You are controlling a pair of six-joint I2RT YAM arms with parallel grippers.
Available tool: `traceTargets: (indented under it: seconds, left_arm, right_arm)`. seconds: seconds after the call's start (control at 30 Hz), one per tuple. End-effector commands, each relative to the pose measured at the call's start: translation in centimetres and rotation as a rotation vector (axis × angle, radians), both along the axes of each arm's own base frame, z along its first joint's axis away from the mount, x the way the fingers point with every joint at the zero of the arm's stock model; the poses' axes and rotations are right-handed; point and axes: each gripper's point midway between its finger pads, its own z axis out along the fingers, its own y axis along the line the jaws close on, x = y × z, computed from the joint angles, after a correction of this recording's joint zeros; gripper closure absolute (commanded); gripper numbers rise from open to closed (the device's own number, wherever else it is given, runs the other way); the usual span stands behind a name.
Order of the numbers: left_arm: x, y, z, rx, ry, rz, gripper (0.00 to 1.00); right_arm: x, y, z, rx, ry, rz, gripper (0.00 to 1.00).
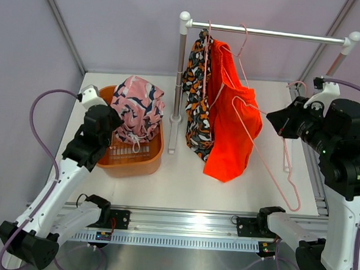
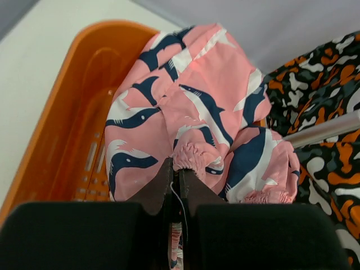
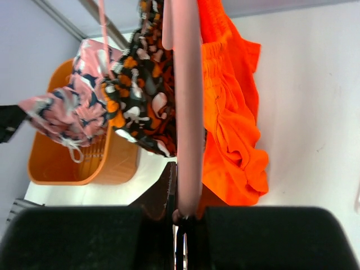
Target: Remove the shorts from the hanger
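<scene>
Top external | left tool [image 2: 175, 175] clamped shut on pink soft fabric shorts with navy and white shapes [image 1: 136, 102], off any hanger, at orange plastic basket [image 1: 135, 166] | right tool [image 3: 179, 212] closed on bare pink wire hanger [image 3: 187, 112] | plain bright orange shorts [image 1: 229, 138] and black shorts with orange-and-white pattern [image 1: 197, 111] hang at white metal rail [image 1: 278, 34]: judged one of three done

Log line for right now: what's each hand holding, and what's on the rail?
left hand: shut on pink shorts over orange basket | right hand: shut on pink hanger | hanging from rail: orange shorts, black patterned shorts

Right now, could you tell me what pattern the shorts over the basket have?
Those shorts: pink, navy-and-white sharks; left wrist view.
</scene>
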Motion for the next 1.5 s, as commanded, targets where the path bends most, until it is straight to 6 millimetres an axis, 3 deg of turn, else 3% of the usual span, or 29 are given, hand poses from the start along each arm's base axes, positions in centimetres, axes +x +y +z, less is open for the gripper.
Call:
traceTargets:
  seconds: [0.0, 0.1, 0.2, 0.23, 0.33, 0.37, 0.43, 0.47, 0.5, 0.67, 0.7, 0.77, 0.8, 0.87, 0.9, 0.97, 1.03, 1.1, 1.27, 1.47]
  left_arm:
    - [-1.1, -0.8, 0.8, -0.114, -0.047, -0.024, 0.97]
    - [-1.6, -0.9, -1.8, -0.121, 0.01, -0.025, 0.79]
    - [-1.8, -1.9, -3.8, -0.135, 0.06, -0.07, 0.68]
    - [-1.8, -2.2, -4.2, -0.139, 0.073, -0.084, 0.56]
    - [-2.0, -2.6, -4.7, -0.14, 0.085, -0.11, 0.4]
    - [-2.0, -2.7, -4.5, -0.139, 0.081, -0.121, 0.28]
    - [-2.1, -3.3, -4.4, -0.137, 0.084, -0.159, 0.18]
    - [-2.2, -3.5, -4.3, -0.136, 0.085, -0.174, 0.05]
    - [-2.2, -3.8, -4.3, -0.133, 0.093, -0.19, 0.01]
    - [-3.3, -5.3, -3.2, -0.169, 0.1, -0.285, 0.01]
    - [-3.6, -5.4, -3.1, -0.179, 0.098, -0.295, 0.01]
    - [-4.5, -5.7, -2.5, -0.193, 0.082, -0.328, 0.01]
    - [-4.8, -5.8, -2.3, -0.196, 0.076, -0.341, 0.01]
    - [-5.6, -6.1, -1.7, -0.202, 0.06, -0.374, 0.01]
    - [-5.9, -6.3, -1.3, -0.207, 0.052, -0.394, 0.01]
    - [-6.6, -7.0, -0.8, -0.218, 0.051, -0.444, 0.01]
    - [-7.4, -7.7, 0.0, -0.227, 0.043, -0.5, 0.01]
    - [-8.1, -7.7, 0.6, -0.213, 0.028, -0.525, 0.01]
    - [-9.5, -7.2, 1.4, -0.161, 0.001, -0.562, 0.01]
    - [-10.2, -6.8, 0.3, -0.108, 0.019, -0.573, 0.01]
  right_arm:
    - [-2.8, 1.2, 3.9, 0.046, -0.12, 0.095, 1.0]
    - [-3.7, -0.3, 5.6, 0.013, -0.155, 0.024, 1.0]
    - [-4.1, -1.6, 6.3, -0.017, -0.174, -0.042, 1.0]
    - [-4.4, -2.4, 7.1, -0.018, -0.202, -0.085, 1.0]
    - [-5.2, -3.4, 8.4, -0.015, -0.245, -0.134, 1.0]
    - [-5.1, -3.9, 8.3, -0.026, -0.241, -0.163, 1.0]
    - [-4.3, -4.8, 7.8, -0.056, -0.218, -0.215, 1.0]
    - [-3.9, -4.9, 7.4, -0.068, -0.206, -0.22, 1.0]
    - [-3.3, -5.0, 7.2, -0.084, -0.2, -0.223, 1.0]
    - [1.3, -5.7, 6.0, -0.165, -0.152, -0.27, 1.0]
    - [3.1, -5.8, 5.3, -0.188, -0.117, -0.283, 1.0]
    - [4.6, -6.2, 6.2, -0.219, -0.134, -0.305, 1.0]
    - [6.5, -6.0, 5.7, -0.236, -0.11, -0.305, 1.0]
    - [8.0, -6.2, 7.1, -0.23, -0.149, -0.319, 1.0]
    - [9.8, -6.0, 6.6, -0.227, -0.129, -0.309, 1.0]
    - [11.4, -5.2, 7.9, -0.193, -0.17, -0.263, 1.0]
    - [13.6, -4.8, 7.7, -0.178, -0.169, -0.235, 1.0]
    - [15.7, -5.5, 7.7, -0.177, -0.179, -0.259, 1.0]
    - [18.6, -4.9, 8.2, -0.166, -0.233, -0.179, 1.0]
    - [21.6, -4.8, 6.4, -0.191, -0.212, -0.156, 1.0]
